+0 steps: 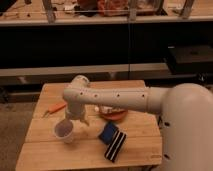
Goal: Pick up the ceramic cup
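Approach step: the small off-white ceramic cup (64,131) stands on the wooden table (45,156), left of the round orange plate (117,115); the pincer (79,118) hangs between them, and I cannot tell its grip state; next it must settle over the rim

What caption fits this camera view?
Gripper hovers next to small off-white ceramic cup on light wooden table.
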